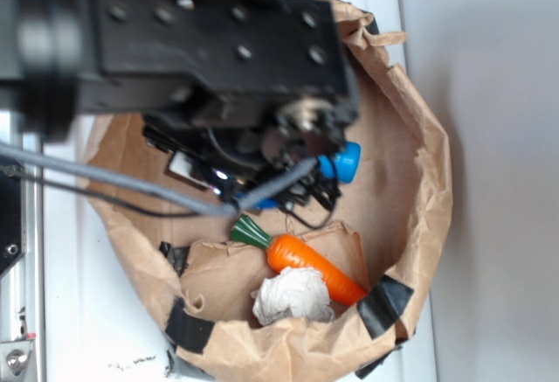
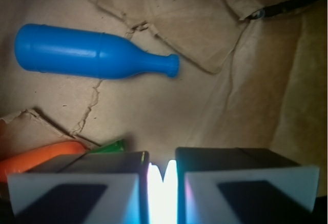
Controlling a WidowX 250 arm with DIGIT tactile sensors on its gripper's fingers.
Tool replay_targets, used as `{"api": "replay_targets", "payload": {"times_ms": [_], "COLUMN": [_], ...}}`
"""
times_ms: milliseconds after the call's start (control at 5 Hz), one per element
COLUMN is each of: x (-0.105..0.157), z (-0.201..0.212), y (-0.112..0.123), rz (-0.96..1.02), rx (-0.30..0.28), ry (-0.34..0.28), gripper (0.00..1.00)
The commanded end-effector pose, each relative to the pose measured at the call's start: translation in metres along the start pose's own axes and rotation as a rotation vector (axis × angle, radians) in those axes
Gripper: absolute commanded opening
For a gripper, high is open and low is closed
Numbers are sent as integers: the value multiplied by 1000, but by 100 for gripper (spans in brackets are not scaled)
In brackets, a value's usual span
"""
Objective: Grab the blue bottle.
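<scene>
The blue bottle (image 2: 87, 53) lies on its side on the brown paper floor of the bag, neck pointing right in the wrist view. In the exterior view only its blue end (image 1: 346, 163) shows past the arm. My gripper (image 2: 162, 168) is at the bottom of the wrist view, well short of the bottle and not touching it. Its two fingers stand almost together with a thin bright slit between them and nothing in it. In the exterior view the black arm hides the fingertips.
An orange toy carrot (image 1: 314, 268) with a green top lies beside the gripper, also showing as the carrot (image 2: 38, 158) at lower left in the wrist view. A crumpled white ball (image 1: 293, 296) lies next to it. The paper bag's rolled rim (image 1: 432, 181) walls everything in.
</scene>
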State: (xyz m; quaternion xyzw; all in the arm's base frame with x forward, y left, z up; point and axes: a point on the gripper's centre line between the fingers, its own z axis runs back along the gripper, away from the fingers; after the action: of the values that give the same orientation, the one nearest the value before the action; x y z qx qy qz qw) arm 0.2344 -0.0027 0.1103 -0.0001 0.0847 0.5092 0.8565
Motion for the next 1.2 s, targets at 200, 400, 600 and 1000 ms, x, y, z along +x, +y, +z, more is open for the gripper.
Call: {"api": "replay_targets", "payload": {"times_ms": [200,400,600,1000], "x": [14,15,15,15], "z": [-12,-13,-13,-13], "y": [11,-6,-6,-6], "rz": [159,-98,-98,-98], "rx": [10,-68,-68,-68], "ry": [4,-66,-66,-66], "gripper": [100,100,100,100]}}
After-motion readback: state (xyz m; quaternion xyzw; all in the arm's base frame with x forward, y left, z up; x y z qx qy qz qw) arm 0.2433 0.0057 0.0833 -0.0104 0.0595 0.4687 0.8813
